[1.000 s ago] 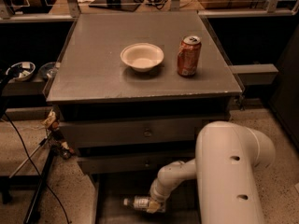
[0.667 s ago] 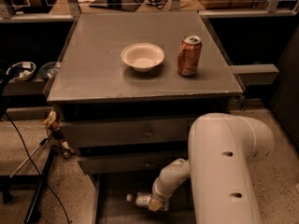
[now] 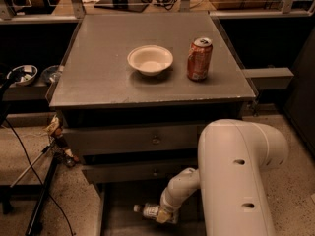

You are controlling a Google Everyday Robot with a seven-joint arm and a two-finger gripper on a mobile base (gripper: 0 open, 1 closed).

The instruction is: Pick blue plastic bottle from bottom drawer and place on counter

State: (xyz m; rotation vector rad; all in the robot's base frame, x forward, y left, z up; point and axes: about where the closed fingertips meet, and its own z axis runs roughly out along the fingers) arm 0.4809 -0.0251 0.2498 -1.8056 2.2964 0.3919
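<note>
Gray metal cabinet, three drawers, sitting at centre of the camera view; its flat top, the counter (image 3: 108, 77), is carrying two items around its middle and showing bare surface along the near edge

White robot arm (image 3: 241, 181), one bulky housing filling the lower right, a slimmer link bending down and left from it into the open drawer

Bottom drawer (image 3: 118, 220), pulled out below the two closed upper drawers (image 3: 155, 140), its dark floor lying in shadow

Bowl (image 3: 150, 59), pale, standing upright near the counter's middle

Orange soda can (image 3: 199, 59), standing upright just right of the bowl, apart from it

Blue plastic bottle (image 3: 149, 211), lying on its side in the bottom drawer; long axis running roughly left to right, white cap pointing left

Gripper (image 3: 165, 216), sitting at the bottle's right end, reaching it from above and to the right, so the body is extending leftward away from it; whether it is clamped on the bottle or merely against it cannot be told

Judgement: the lift is likely turning on that end-on contact, since the capped end is hanging out to the left, free to droop or swing on the way up to the counter
</note>
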